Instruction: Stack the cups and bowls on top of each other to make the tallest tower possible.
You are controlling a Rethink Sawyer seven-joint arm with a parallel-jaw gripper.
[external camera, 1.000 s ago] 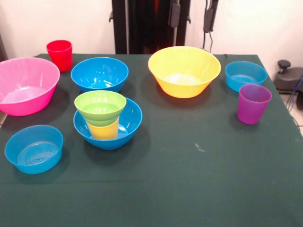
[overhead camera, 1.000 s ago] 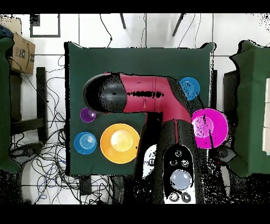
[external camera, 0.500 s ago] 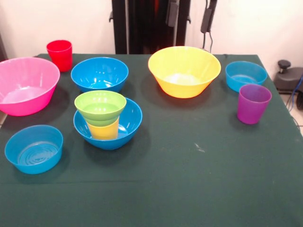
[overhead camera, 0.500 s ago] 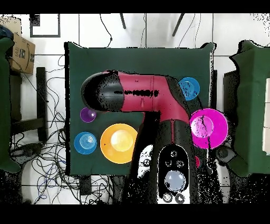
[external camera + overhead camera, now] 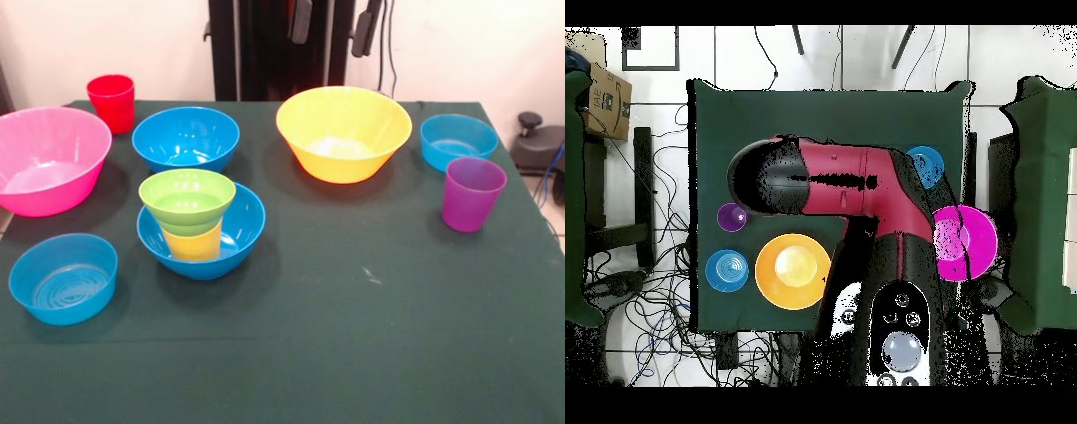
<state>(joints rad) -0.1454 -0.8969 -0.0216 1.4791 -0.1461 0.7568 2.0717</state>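
The tower stands left of centre: a deep blue bowl [image 5: 245, 231] holds a yellow cup [image 5: 194, 245], and a lime green bowl [image 5: 187, 200] rests on the cup. A second deep blue bowl [image 5: 185, 139] sits behind it. The red cup [image 5: 111, 102] is at the far left corner and the purple cup [image 5: 472, 193] at the right. My gripper [image 5: 331, 25] hangs open and empty at the top edge, above the yellow-orange bowl [image 5: 342, 132]. In the overhead view my arm [image 5: 840, 185] hides the tower.
A large pink bowl [image 5: 48, 159] sits at the left edge. Light-blue bowls lie at the near left [image 5: 64, 277] and far right [image 5: 458, 141]. The green table [image 5: 371, 327] stretches out in front. Overhead, the purple cup [image 5: 731, 217] and yellow-orange bowl [image 5: 793, 271] show beside the arm.
The gripper's two fingertips have drifted left along the top edge of the front view. Overhead, the arm has shifted slightly. No cup or bowl has moved.
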